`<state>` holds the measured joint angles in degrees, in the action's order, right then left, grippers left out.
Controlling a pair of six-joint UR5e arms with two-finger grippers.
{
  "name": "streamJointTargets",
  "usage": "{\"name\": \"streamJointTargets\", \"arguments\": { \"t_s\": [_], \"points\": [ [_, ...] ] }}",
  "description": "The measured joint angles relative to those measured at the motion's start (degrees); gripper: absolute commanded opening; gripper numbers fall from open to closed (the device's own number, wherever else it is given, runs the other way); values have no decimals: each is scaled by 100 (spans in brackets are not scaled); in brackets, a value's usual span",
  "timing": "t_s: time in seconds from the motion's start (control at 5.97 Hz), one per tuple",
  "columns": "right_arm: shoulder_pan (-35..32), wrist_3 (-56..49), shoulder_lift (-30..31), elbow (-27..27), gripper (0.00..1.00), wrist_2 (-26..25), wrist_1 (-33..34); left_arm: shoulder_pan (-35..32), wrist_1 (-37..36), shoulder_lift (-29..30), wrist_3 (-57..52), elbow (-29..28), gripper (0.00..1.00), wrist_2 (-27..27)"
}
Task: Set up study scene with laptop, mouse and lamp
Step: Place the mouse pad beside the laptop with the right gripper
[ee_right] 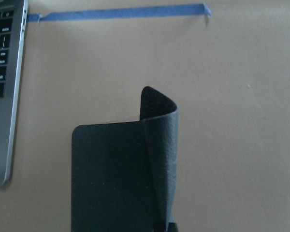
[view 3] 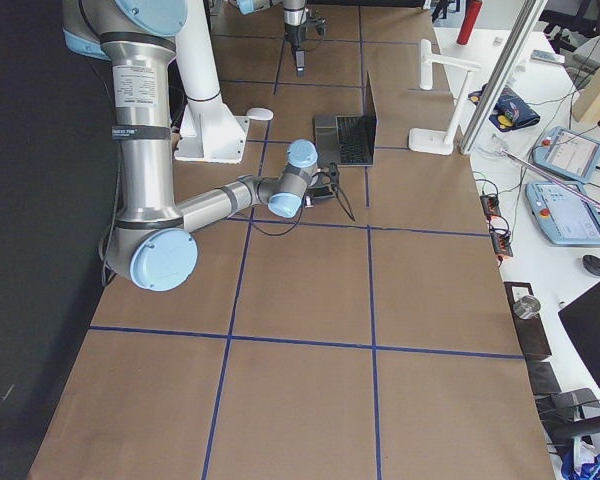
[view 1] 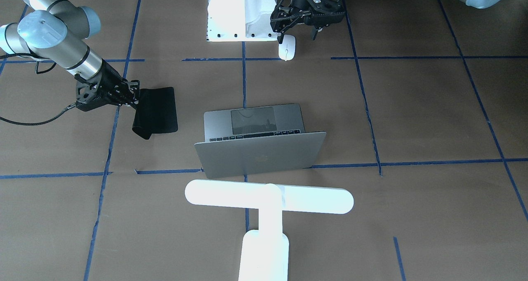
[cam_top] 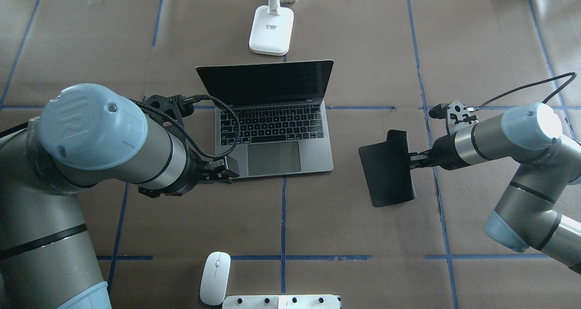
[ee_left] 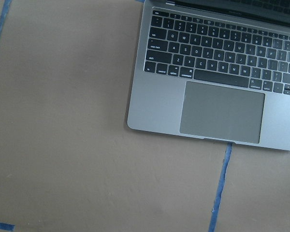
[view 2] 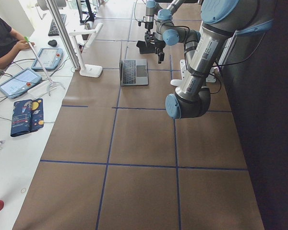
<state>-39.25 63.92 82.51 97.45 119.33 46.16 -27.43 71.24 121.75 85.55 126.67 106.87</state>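
Laptop: we count one. Thin silver-grey slab, open mid-table, screen facing robot, long axis left-right. One lamp, smooth white T, just beyond lid, bar parallel to it. One black mat, limp, edge curled, pinched in closed right gripper. One mouse, smooth white oval, beside pedestal, long axis fore-aft. Left gripper: we see fingers spread, empty.
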Motion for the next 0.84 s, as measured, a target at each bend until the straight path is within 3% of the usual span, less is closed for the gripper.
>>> {"name": "streamJointTargets", "arguments": {
  "t_s": [0.67,0.84],
  "points": [
    [-133,734,-1039,-620,0,3,569,7,-13,-2,60,21,100,0],
    [-136,875,-1138,-714,17,3,595,8,-14,-2,65,18,100,0]
  ]
}}
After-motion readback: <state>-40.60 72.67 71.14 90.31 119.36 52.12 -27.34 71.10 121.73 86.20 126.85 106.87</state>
